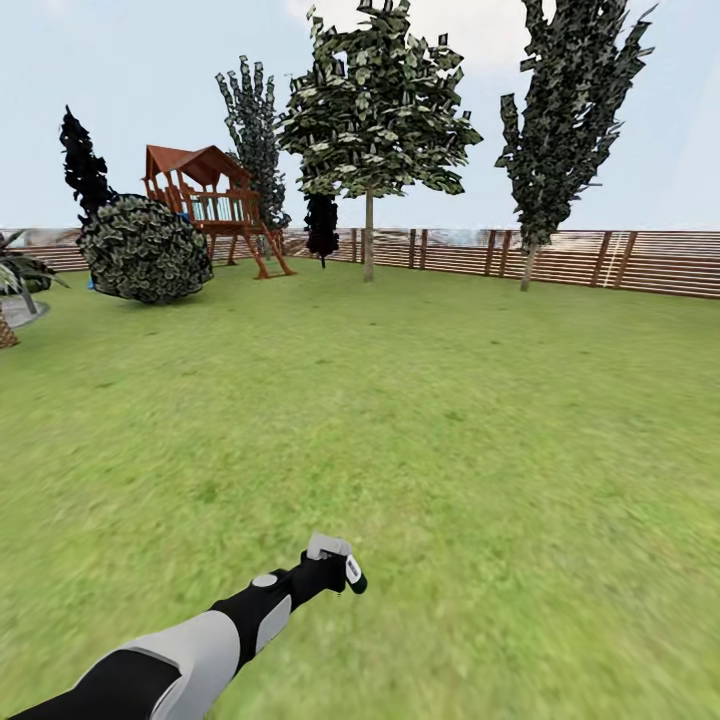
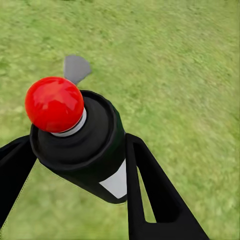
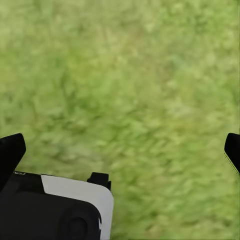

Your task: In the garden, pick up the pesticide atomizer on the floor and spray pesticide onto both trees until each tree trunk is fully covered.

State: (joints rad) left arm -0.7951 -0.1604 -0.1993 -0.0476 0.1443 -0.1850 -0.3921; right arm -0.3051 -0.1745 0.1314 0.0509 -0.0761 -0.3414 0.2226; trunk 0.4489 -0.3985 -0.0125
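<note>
1. Green lawn (image 1: pixel 450 420) covered nearly all the ground in the head view, blurred close to the camera.
2. At the far left edge a palm-like plant (image 1: pixel 15 275) was cut off by the frame, with a pale patch of ground beside it too small to make out.
3. A round leafy bush (image 1: pixel 145 250) hid the lower left of a red-brown wooden play tower (image 1: pixel 205 195); a narrow dark tree (image 1: pixel 85 165) rose behind the bush.
4. The left arm (image 1: pixel 190 645) reached in from the lower left, its shoulder end cut off by the frame.
5. The left gripper (image 2: pixel 82 165) was closed on the pesticide atomizer (image 2: pixel 80 145), held out over the grass: black fingers (image 2: pixel 150 195) pressed both sides of the dark bottle, whose white label was partly covered by one finger. A red ball topped it, and a grey part beyond was half hidden.
6. In the head view the atomizer's dark, white-labelled bottle poked out at the arm's tip.
7. A broad-canopied tree (image 1: pixel 375 100) stood mid-frame before the slatted fence (image 1: pixel 600 260), its thin trunk (image 1: pixel 368 240) bare low down.
8. A taller, narrower tree (image 1: pixel 570 110) stood further right, by the fence.
9. The right gripper (image 3: pixel 120 150) showed two black fingertips (image 3: pixel 10 152) at opposite edges, spread wide apart with blurred grass and, at the lower left, a black-and-white part between them.
</note>
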